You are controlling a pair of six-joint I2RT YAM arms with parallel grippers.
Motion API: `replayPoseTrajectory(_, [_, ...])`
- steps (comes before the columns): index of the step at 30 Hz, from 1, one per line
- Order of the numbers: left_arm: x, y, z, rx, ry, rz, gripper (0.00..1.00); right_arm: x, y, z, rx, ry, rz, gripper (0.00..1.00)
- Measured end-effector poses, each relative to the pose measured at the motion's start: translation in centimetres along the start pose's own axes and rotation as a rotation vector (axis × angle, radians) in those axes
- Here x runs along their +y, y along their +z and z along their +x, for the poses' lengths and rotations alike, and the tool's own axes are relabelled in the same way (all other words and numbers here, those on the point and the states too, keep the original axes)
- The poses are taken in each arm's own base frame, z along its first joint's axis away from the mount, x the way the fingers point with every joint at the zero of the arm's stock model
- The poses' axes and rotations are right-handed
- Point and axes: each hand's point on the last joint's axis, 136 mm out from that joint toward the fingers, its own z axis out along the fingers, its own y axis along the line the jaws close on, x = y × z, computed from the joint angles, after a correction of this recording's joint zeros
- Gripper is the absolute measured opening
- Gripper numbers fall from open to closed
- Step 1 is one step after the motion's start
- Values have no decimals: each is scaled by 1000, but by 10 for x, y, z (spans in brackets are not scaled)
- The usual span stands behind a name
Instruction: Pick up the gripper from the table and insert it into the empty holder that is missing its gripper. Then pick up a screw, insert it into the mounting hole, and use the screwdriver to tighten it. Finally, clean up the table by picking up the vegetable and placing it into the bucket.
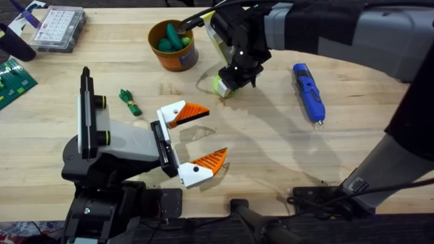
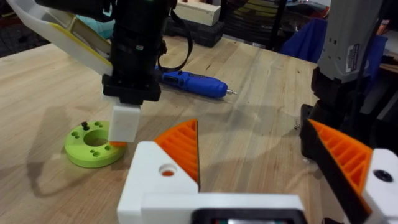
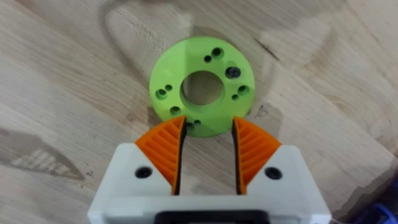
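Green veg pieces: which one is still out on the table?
The dark knobbly vegetable, lying on the table by the left arm; the brighter, smoother ones sit in the bucket.

Bare counter (image 1: pixel 271 135) lies open between the left pincer (image 1: pixel 198 139) and the screwdriver (image 1: pixel 308 91). The right pincer (image 1: pixel 230 83) hangs low over the green disc (image 3: pixel 202 86), blocking the way from above. The bucket (image 1: pixel 178 59) stands near beside it, and the vegetable (image 1: pixel 129 102) lies just left of the left pincer's spread fingers.

Blue screwdriver (image 1: pixel 308 91) flat on table (image 1: pixel 271 142), vegetable (image 1: pixel 129 102) near bucket (image 1: pixel 178 59)
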Motion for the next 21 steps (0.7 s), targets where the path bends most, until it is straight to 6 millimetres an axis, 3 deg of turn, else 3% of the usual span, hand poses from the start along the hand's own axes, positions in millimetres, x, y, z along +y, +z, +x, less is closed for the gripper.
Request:
replayPoseTrajectory(15, [0, 0, 0, 0, 0, 0, 987, 0, -2, 1, 1, -1, 0, 446])
replayPoseTrajectory(18, [0, 0, 0, 0, 0, 0, 987, 0, -11, 0, -17, 0, -1, 446])
replayPoseTrajectory(21, [0, 0, 0, 0, 0, 0, 987, -1, -33, -6, -74, 2, -3, 446])
